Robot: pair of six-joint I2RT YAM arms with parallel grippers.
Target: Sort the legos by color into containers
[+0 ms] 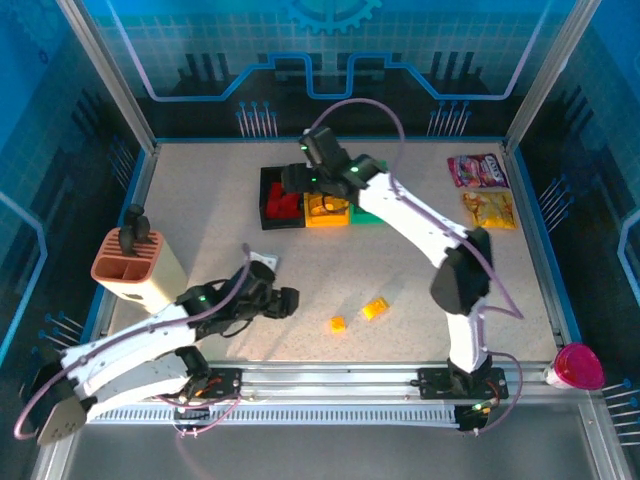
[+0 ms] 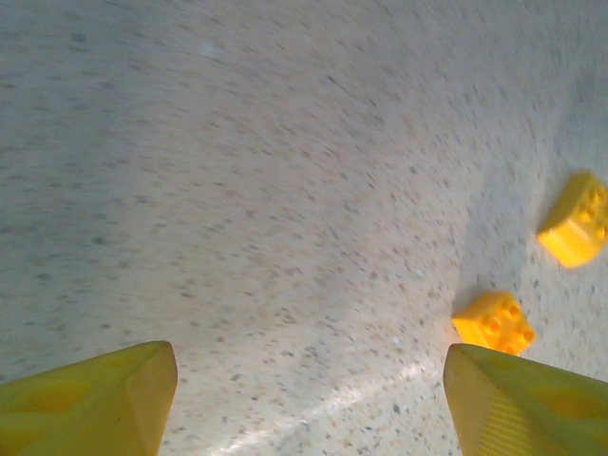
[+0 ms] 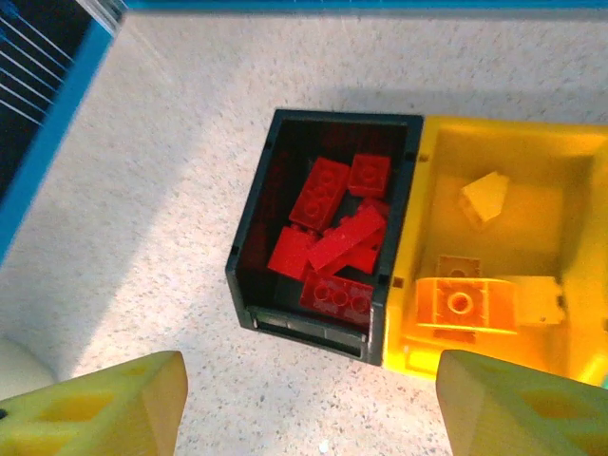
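Now my left end effector [image 2: 309,385] gapes wide, empty; the nearest yellow brick [image 2: 493,321] looks light, rigid: pinch its flat sides.

Speckled table [image 1: 200,220], bins [image 1: 266,200], yellow legos [image 1: 375,309], packets [image 1: 478,170]

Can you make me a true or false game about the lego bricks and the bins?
1. The black bin holds red bricks. True.
2. The left gripper is holding a yellow brick. False: it is open and empty.
3. A small yellow brick and a larger yellow brick lie loose on the table. True.
4. The yellow bin is empty. False: yellow bricks lie in it.
5. The right gripper hangs open by the black bin. True.
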